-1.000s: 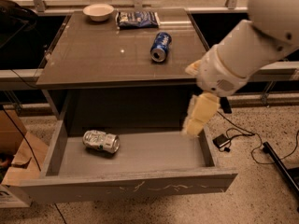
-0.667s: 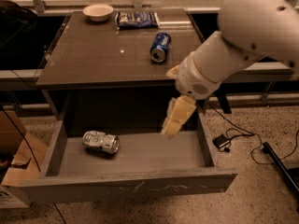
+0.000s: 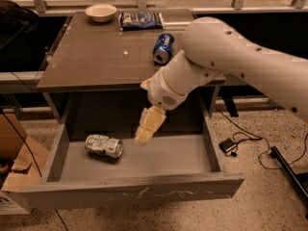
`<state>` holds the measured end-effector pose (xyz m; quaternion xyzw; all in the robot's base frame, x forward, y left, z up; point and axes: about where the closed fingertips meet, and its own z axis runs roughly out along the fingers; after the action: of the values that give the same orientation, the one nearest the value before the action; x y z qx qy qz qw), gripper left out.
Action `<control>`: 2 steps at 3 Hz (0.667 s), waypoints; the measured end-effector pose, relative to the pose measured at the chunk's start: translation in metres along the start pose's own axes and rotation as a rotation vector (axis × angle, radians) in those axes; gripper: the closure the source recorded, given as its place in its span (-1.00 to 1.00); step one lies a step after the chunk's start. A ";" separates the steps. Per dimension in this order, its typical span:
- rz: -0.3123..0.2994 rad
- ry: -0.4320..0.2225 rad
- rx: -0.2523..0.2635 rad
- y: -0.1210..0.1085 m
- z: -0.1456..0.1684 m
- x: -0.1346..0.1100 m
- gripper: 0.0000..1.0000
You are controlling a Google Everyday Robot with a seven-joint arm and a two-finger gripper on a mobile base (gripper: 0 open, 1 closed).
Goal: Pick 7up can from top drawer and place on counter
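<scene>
The 7up can (image 3: pixel 104 146), silvery-white, lies on its side on the grey floor at the left of the open top drawer (image 3: pixel 178 159). My gripper (image 3: pixel 143 138) hangs from the white arm over the middle of the drawer, just right of the can and apart from it. The counter (image 3: pixel 96 57) is the glossy grey-brown top above the drawer.
A blue soda can (image 3: pixel 162 47) lies on its side on the counter. A white bowl (image 3: pixel 101 12) and a dark snack bag (image 3: pixel 140 19) sit at the counter's back. A cardboard box (image 3: pixel 12 150) stands left of the drawer. Cables (image 3: pixel 245 143) lie on the floor at right.
My arm and gripper have swung left across the drawer, from its right side to just right of the can. The can has not moved.
</scene>
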<state>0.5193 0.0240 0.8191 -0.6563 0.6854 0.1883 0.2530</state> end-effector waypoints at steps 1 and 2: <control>0.005 -0.040 -0.011 -0.006 0.040 -0.013 -1.00; 0.042 -0.083 -0.029 -0.010 0.094 -0.020 -1.00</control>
<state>0.5393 0.0950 0.7564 -0.6368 0.6852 0.2307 0.2677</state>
